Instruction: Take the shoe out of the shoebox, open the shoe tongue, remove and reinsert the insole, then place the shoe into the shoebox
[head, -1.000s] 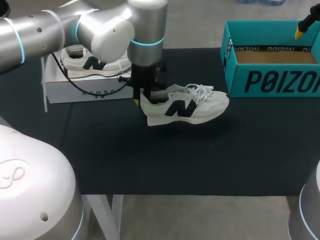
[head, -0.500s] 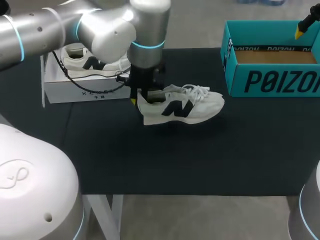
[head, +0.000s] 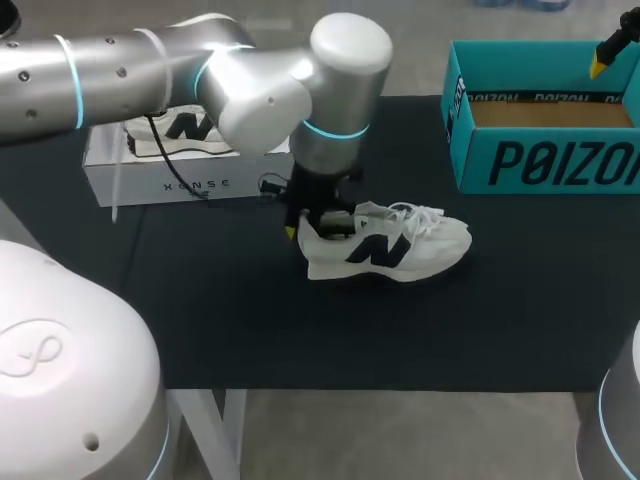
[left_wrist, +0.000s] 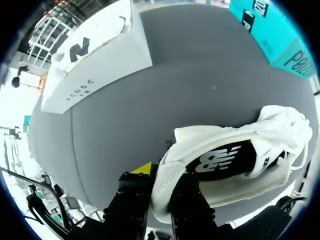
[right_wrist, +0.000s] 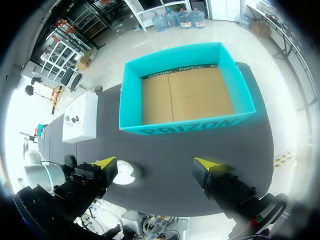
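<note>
The left pincer (head: 305, 222) (left_wrist: 162, 186) is clamped on the heel of the white shoe (head: 390, 245) (left_wrist: 235, 160), one finger inside the collar and one outside it. The shoe stands upright at the middle of the dark counter (head: 250, 320), with its toe pointing toward the teal shoebox (head: 545, 160) (right_wrist: 185, 125). That box sits well apart at the far right, with nothing inside. The right pincer (right_wrist: 156, 165) hangs above it, spread wide and holding nothing. Behind the left arm, a white box (head: 170, 182) carries a second shoe (head: 185, 128).
</note>
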